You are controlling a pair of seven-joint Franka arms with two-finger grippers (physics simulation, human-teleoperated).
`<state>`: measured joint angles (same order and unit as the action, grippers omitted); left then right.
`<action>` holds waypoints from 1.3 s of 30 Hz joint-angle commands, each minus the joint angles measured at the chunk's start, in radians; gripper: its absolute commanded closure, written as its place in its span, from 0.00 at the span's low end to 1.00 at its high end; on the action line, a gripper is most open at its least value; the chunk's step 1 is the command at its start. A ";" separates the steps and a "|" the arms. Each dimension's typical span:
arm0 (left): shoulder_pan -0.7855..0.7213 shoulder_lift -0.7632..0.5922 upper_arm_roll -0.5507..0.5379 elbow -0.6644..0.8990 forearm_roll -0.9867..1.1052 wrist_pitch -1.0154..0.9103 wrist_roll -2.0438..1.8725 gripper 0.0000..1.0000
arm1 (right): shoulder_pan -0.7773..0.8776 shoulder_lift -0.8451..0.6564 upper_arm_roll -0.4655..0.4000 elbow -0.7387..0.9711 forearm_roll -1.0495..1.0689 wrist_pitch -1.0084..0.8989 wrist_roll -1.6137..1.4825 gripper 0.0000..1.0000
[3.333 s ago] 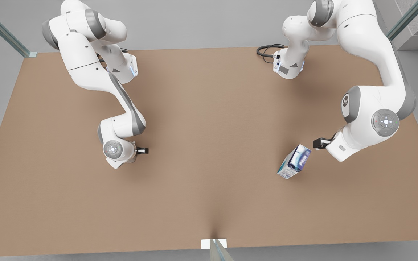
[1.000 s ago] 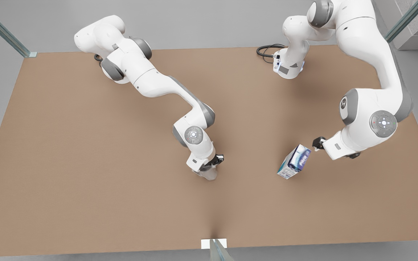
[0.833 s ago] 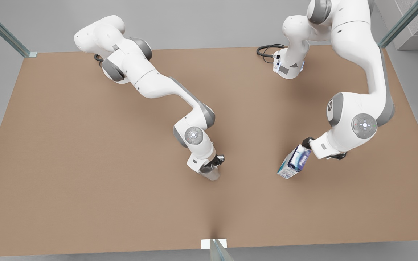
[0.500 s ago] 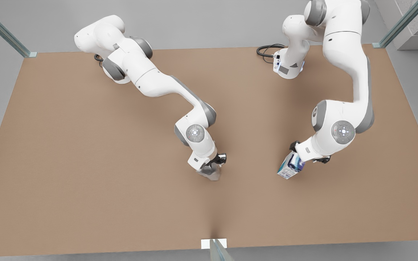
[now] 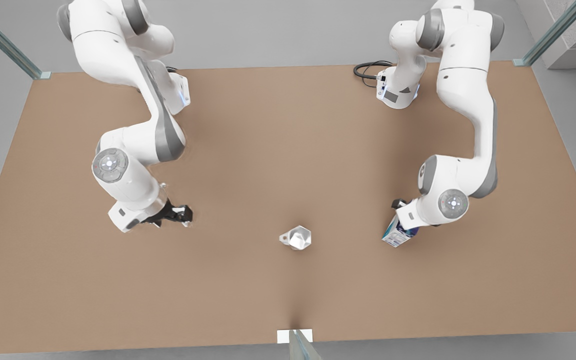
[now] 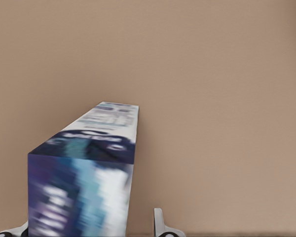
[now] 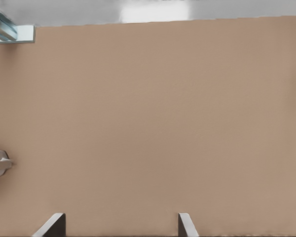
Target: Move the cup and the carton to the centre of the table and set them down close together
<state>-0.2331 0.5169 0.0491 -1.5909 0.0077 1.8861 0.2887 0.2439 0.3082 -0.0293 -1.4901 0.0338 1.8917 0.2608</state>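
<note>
Matte light-brown table (image 5: 288, 150); grey surround.
Faceted silvery cup (image 5: 297, 237) centre; left gripper (image 6: 91, 232) parted astride boxy carton (image 6: 86, 177); right gripper (image 7: 121, 224) released, empty.

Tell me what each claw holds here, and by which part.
Right claw: nothing, open over bare table. Left claw straddles the carton at its upper end; whether it grips cannot be told. The cup stands free.

Plain grey floor (image 5: 278, 30), glass-edged frame rails (image 5: 3, 42) at corners; grey stone block (image 5: 575, 37), soft even light
</note>
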 commanded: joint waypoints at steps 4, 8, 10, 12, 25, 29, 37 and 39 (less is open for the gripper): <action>-0.002 0.009 0.002 0.005 0.002 0.002 -0.002 0.33 | -0.101 -0.040 -0.015 0.053 -0.005 -0.155 -0.106 0.00; -0.002 0.008 0.002 0.005 0.003 -0.001 -0.005 0.35 | -0.210 -0.044 -0.027 0.154 -0.006 -0.330 -0.230 0.00; -0.002 -0.003 0.002 0.008 0.003 -0.004 -0.013 0.35 | -0.206 -0.052 -0.041 0.163 -0.054 -0.335 -0.230 0.00; -0.008 -0.061 0.002 0.009 0.003 -0.036 -0.031 0.34 | -0.207 -0.044 -0.043 0.183 -0.034 -0.333 -0.224 0.00; -0.187 -0.080 -0.356 0.163 -0.100 -0.217 -0.925 0.34 | -0.209 -0.051 -0.044 0.228 -0.041 -0.332 -0.222 0.00; -0.252 0.043 -0.354 0.288 -0.091 -0.170 -0.954 0.34 | -0.206 -0.047 -0.069 0.252 -0.048 -0.329 -0.219 0.00; -0.275 0.130 -0.353 0.293 -0.018 -0.097 -0.954 0.29 | -0.206 -0.032 -0.069 0.257 -0.037 -0.270 -0.213 0.00; -0.275 0.129 -0.353 0.295 -0.018 -0.097 -0.954 0.00 | -0.209 -0.032 -0.067 0.257 -0.035 -0.255 -0.213 0.00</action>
<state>-0.5078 0.6469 -0.3037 -1.2966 -0.0160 1.7886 -0.6657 0.0364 0.2762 -0.0976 -1.2333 -0.0015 1.6367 0.0476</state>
